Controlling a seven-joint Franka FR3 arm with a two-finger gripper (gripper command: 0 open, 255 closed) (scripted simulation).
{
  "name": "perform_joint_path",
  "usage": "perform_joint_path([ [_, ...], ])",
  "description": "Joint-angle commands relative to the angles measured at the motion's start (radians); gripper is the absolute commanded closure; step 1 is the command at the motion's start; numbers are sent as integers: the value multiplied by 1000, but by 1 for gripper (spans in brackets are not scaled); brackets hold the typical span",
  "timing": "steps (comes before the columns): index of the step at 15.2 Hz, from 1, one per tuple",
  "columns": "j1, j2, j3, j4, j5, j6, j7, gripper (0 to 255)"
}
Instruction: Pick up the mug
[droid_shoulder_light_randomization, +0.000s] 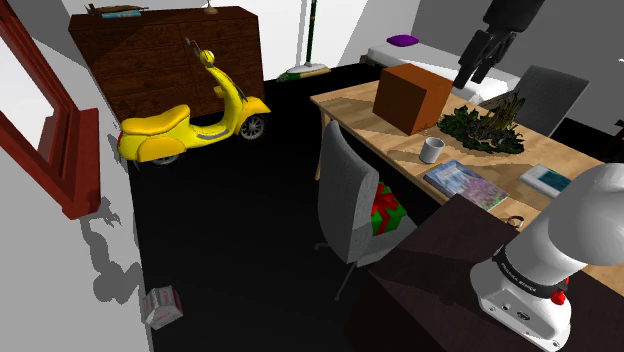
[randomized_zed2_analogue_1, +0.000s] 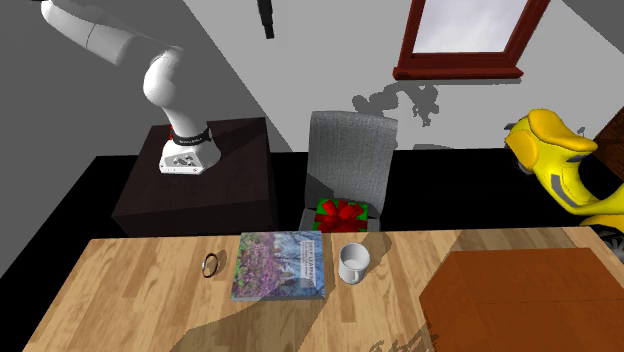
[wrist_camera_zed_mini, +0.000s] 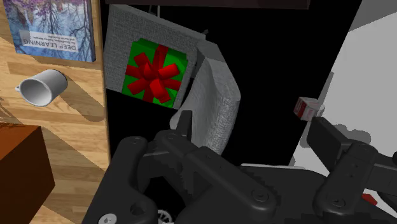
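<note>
Looking at my gripper (droid_shoulder_light_randomization: 474, 72), I see its fingers apart and holding nothing, high up and well apart from the white mug (droid_shoulder_light_randomization: 431, 150). The mug stands on the wooden desk (droid_shoulder_light_randomization: 352, 106), between the book (droid_shoulder_light_randomization: 465, 183) and the brown box (droid_shoulder_light_randomization: 410, 95).

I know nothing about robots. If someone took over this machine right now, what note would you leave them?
Gripper: open, empty, up high, well clear of the mug.
Mug: white, upright on the wooden desk, between the book and the brown box, untouched.
Done: nothing grasped yet.
Left: lower the gripper over the mug, close on it, lift.
</note>
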Motion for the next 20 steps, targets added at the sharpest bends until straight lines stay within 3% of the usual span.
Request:
perform_joint_path([
  [1,0,0,0,0,0,0,0,0],
  [11,-56,156,-124,-133,-99,271,-132,0],
  [20,-90,406,-247,-146,-147,529,-252,0],
])
